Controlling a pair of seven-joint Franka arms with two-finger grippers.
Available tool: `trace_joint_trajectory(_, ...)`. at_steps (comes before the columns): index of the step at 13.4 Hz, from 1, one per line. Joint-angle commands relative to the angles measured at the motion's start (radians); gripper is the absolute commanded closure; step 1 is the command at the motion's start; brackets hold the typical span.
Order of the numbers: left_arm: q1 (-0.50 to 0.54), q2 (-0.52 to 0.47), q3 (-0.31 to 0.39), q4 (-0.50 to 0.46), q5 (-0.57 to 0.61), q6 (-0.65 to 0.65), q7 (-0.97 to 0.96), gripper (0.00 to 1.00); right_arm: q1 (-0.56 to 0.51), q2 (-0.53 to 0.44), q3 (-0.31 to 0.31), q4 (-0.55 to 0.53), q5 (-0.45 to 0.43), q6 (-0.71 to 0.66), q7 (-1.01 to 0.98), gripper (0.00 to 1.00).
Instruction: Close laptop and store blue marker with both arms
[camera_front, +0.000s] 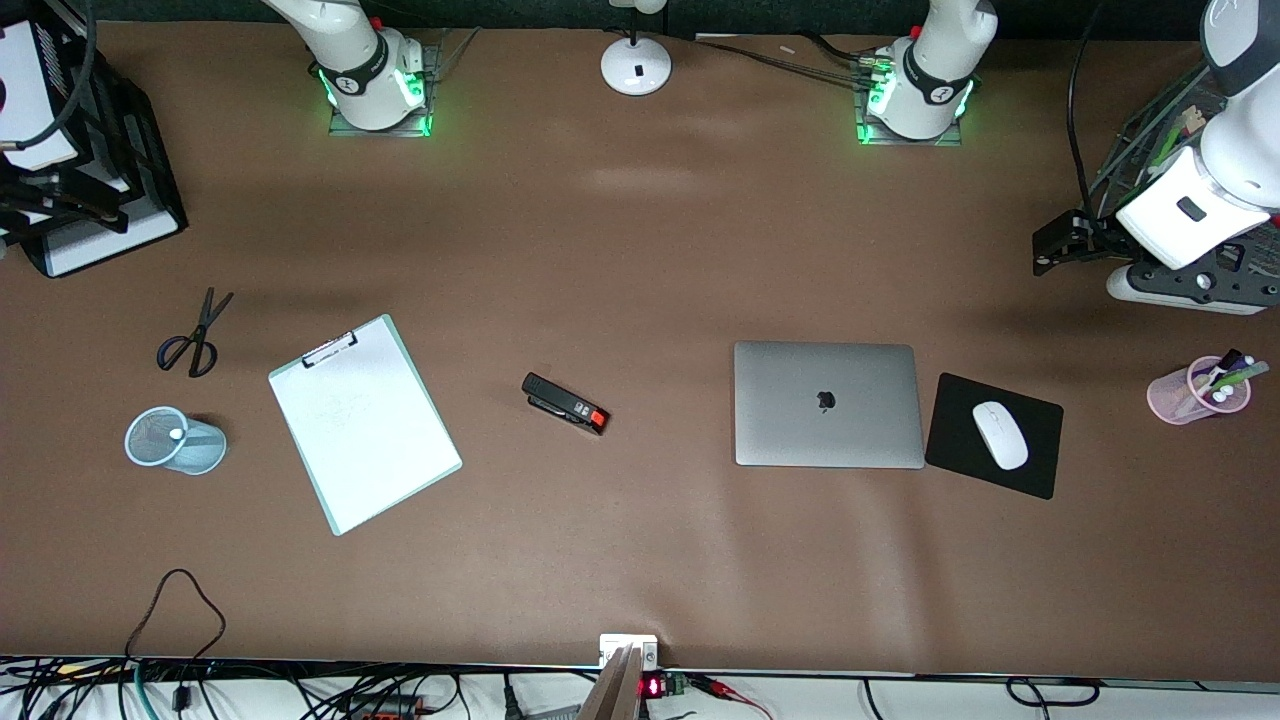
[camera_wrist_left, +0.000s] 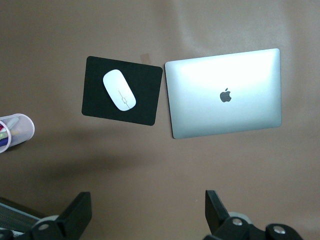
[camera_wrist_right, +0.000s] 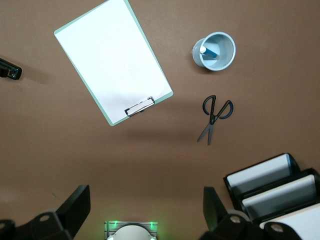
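- Front view: the laptop (camera_front: 828, 403) lies flat on the table (camera_front: 640, 250) toward the left arm's end, lid down with the apple logo up. It sits just beside the black mouse pad (camera_front: 955, 470), which carries a white mouse (camera_front: 1000, 435).
- Front view: only the whitish tip of the blue marker (camera_front: 178, 435) shows. It stands inside a pale-blue mesh cup (camera_front: 205, 450) toward the right arm's end, well apart from the laptop.
- Front view: the left pincer (camera_front: 1050, 245) hangs over the table at the left arm's end. The left arm appears to wait, while the right arm is moving.
- Left wrist view: the left pincer (camera_wrist_left: 147, 215) has its fingers spread wide and holds nothing. The laptop (camera_wrist_left: 225, 92) and mouse pad (camera_wrist_left: 95, 100) lie below it, and the lid is shut.
- Right wrist view: the right pincer (camera_wrist_right: 145, 210) is also spread wide and empty, up over the table close to the right arm's base. The blue marker (camera_wrist_right: 211, 51) leans inside the cup (camera_wrist_right: 231, 47).
- Judgement: both steps look done.
- Handling, laptop: stiff, fairly heavy, with a smooth and slippery lid. Push it flat or take it by an edge.
- Handling, marker: light, slim and rigid, and it rolls easily. Pinch it mid-barrel, or by its upper end while it stands in the cup.
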Motion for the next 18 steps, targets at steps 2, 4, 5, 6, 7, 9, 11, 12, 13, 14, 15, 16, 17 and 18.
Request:
trace_joint_trajectory(2, 0.002, -0.004, 0.007, 0.005, -0.004, -0.01, 0.024, 0.0, 0.0, -0.048, 0.005, -0.065, 0.011, 0.023, 0.038, 0.0)
trace_joint_trajectory(4, 0.002, -0.004, 0.01, 0.005, -0.004, -0.01, 0.024, 0.0, -0.002, -0.088, 0.003, -0.126, 0.013, 0.064, 0.04, 0.0)
trace_joint_trajectory(5, 0.002, -0.004, 0.012, 0.005, -0.004, -0.01, 0.02, 0.0, -0.004, -0.114, 0.003, -0.163, 0.013, 0.084, 0.04, 0.0)
trace_joint_trajectory(6, 0.002, -0.004, 0.013, 0.005, -0.003, -0.01, 0.02, 0.0, -0.004, -0.135, 0.003, -0.188, 0.013, 0.092, 0.04, 0.0)
trace_joint_trajectory(7, 0.004, -0.004, 0.013, 0.006, -0.003, -0.009, 0.017, 0.0, -0.004, -0.143, 0.003, -0.197, 0.013, 0.092, 0.04, 0.0)
trace_joint_trajectory(9, 0.011, -0.004, 0.015, 0.006, 0.004, -0.007, 0.013, 0.0, -0.004, -0.159, 0.002, -0.211, 0.013, 0.089, 0.04, 0.0)
trace_joint_trajectory(11, 0.011, -0.005, 0.012, 0.011, 0.04, -0.006, 0.013, 0.0, -0.004, -0.165, 0.002, -0.213, 0.014, 0.091, 0.045, 0.0)
trace_joint_trajectory(12, 0.011, -0.005, 0.009, 0.023, 0.043, -0.007, 0.011, 0.0, -0.005, -0.169, 0.0, -0.214, 0.014, 0.091, 0.061, 0.0)
trace_joint_trajectory(13, 0.011, -0.004, 0.012, 0.026, 0.043, -0.007, 0.011, 0.0, -0.005, -0.172, 0.0, -0.213, 0.014, 0.091, 0.069, 0.0)
trace_joint_trajectory(14, 0.011, -0.004, 0.012, 0.026, 0.043, -0.007, 0.01, 0.0, -0.005, -0.172, -0.001, -0.214, 0.025, 0.089, 0.069, 0.0)
trace_joint_trajectory(15, 0.011, -0.004, 0.012, 0.026, 0.043, -0.007, 0.01, 0.0, -0.008, -0.172, -0.004, -0.214, 0.028, 0.089, 0.069, 0.0)
trace_joint_trajectory(16, 0.011, -0.004, 0.012, 0.026, 0.042, -0.007, 0.01, 0.0, -0.008, -0.172, -0.007, -0.213, 0.03, 0.089, 0.069, 0.0)
trace_joint_trajectory(17, 0.011, -0.004, 0.012, 0.026, 0.042, -0.007, 0.01, 0.0, -0.008, -0.172, -0.007, -0.213, 0.031, 0.086, 0.069, 0.0)
trace_joint_trajectory(18, 0.011, -0.004, 0.012, 0.026, 0.042, -0.007, 0.01, 0.0, -0.008, -0.172, -0.007, -0.213, 0.031, 0.084, 0.068, 0.0)
